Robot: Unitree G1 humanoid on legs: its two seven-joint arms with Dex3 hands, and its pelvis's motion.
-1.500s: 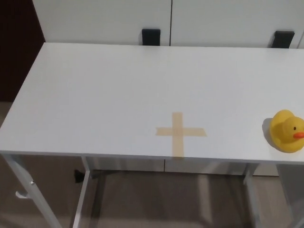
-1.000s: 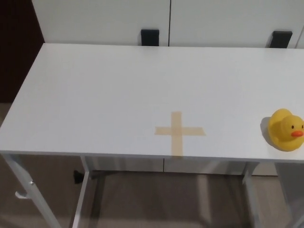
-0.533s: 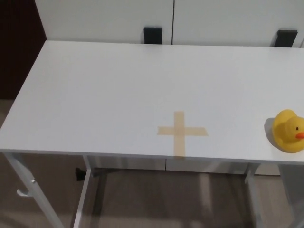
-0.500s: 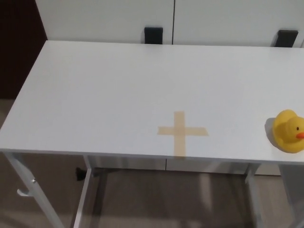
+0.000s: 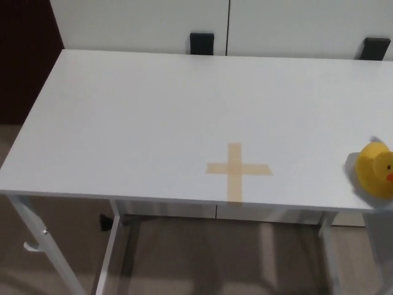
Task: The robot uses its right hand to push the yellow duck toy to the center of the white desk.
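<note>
White desk [image 5: 153, 110] fills view, tape cross [image 5: 237, 169] near front edge. Camera panned left; duck [image 5: 377, 169] itself hasn't moved, now cut by right border, well right of cross. Neither hand visible, fingers unknown. Push not started.

White cabinet doors [image 5: 141, 24] fill the wall at 12 o'clock, split by a dark vertical seam, with two black handles [image 5: 202, 43] at their lower edge. A dark panel [image 5: 24, 61] stands at 10 o'clock. Beige floor [image 5: 184, 258] spreads at 6 o'clock under even, soft light.
</note>
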